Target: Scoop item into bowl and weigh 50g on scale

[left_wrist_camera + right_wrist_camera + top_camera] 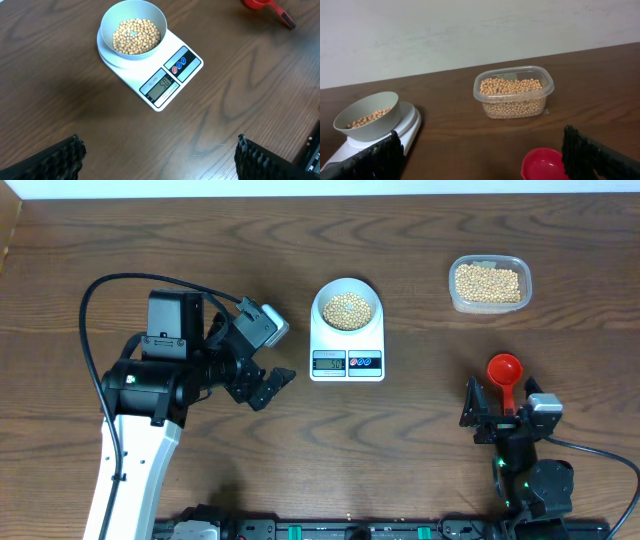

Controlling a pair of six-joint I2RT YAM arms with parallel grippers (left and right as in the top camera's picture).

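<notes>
The pale bowl [322, 298] stands on the white scale [372, 342], partly filled with tan beans [347, 310]. The left wrist view shows the bowl [107, 21], its beans [136, 36] and the scale [192, 62] with its display lit; the digits are large enough to read. My left gripper [274, 388] hangs open left of the scale, with only bare table between its fingers [62, 160]. My right gripper [500, 405] is open near the front right. A red scoop [505, 372] lies on the table by its right finger [592, 155].
A clear plastic container [488, 283] full of beans stands at the back right, right of the scale; the right wrist view shows the container [514, 95] ahead. A pale wall runs behind the table's far edge.
</notes>
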